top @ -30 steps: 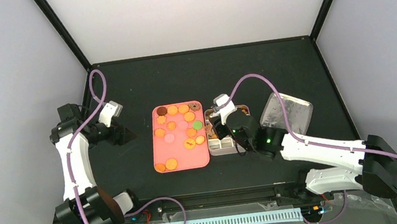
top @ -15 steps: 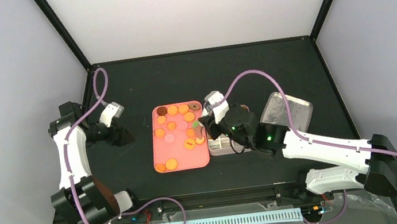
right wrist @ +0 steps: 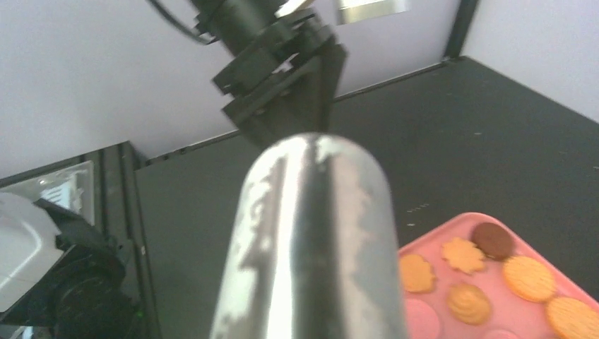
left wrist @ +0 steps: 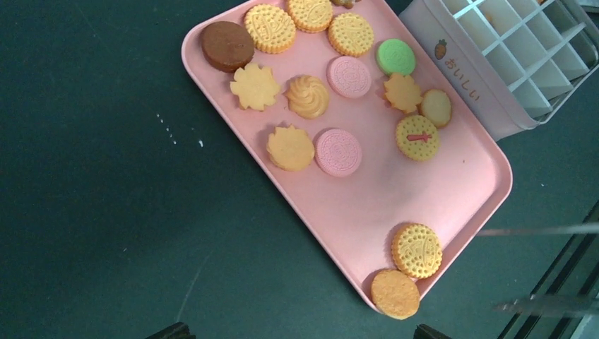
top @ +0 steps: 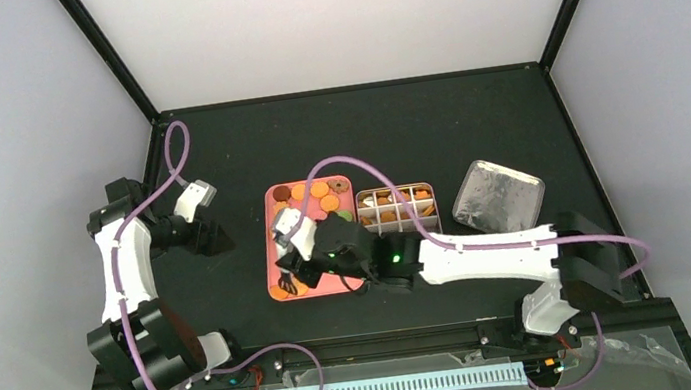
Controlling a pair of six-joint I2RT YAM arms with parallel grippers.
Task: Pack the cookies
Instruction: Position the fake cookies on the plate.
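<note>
The cookies (left wrist: 290, 147) are lying on the pink tray (left wrist: 395, 194) in the middle of the table (left wrist: 92, 176). Some more are sitting in the white divided box (top: 397, 211) just beside the tray. The right gripper (top: 292, 264) is hanging over the near part of the tray, its jaws clamped on the metal tongs (right wrist: 311, 240). The left gripper (top: 211, 237) is hovering to the left of the tray, its jaws wide apart and holding nothing.

Pink tray (left wrist: 410, 187) at table (top: 364, 132) centre. White divided box (left wrist: 466, 92) just beside its right edge. Silver lid (top: 497, 197) toward table's right edge. Metal tongs (right wrist: 311, 240) by tray's near edge.
</note>
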